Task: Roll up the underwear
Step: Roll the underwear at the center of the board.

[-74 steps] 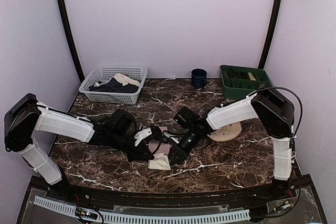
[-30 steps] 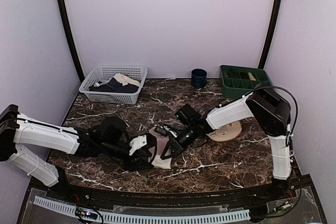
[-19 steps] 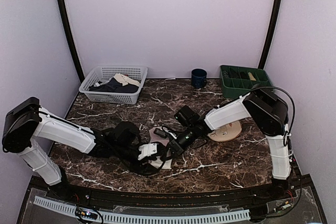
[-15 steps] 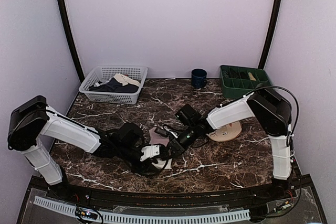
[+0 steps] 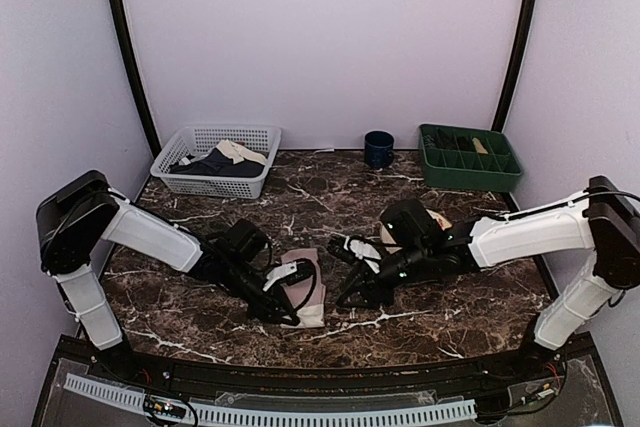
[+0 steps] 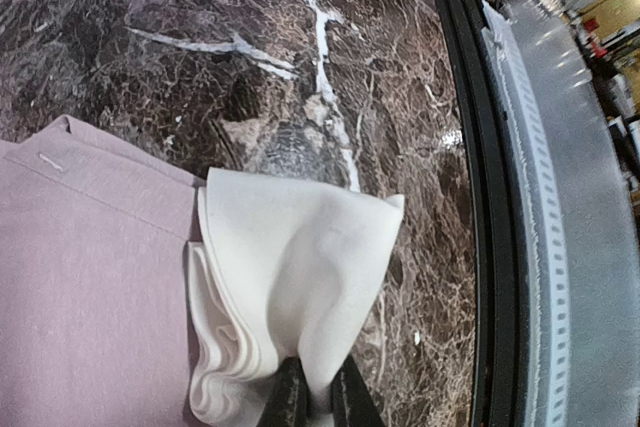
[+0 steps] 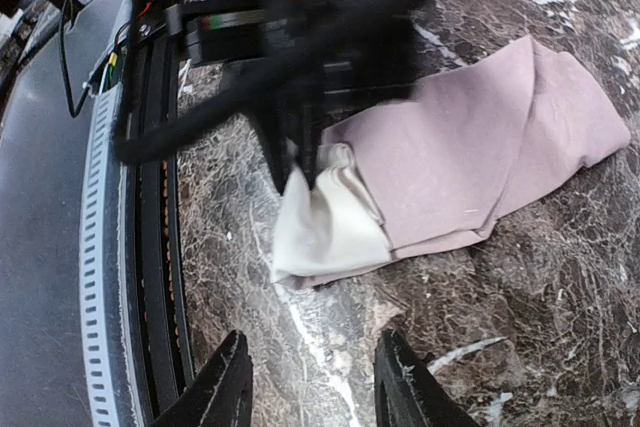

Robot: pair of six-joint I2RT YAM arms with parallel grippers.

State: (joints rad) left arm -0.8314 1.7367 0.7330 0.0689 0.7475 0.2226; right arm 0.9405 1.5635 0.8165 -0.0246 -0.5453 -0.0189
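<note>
Your right gripper (image 7: 310, 372) has just let go and backed away, jaws apart, while your left gripper (image 6: 314, 392) has clamped onto the cream waistband (image 6: 290, 277) of the underwear (image 5: 303, 282) lying folded on the counter (image 5: 430, 312), so the rolling likely falls to the left.

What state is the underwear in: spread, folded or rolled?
Folded, not rolled: the underwear lies in flat pink layers, its cream waistband bunched and pinched by the left end effector.
</note>
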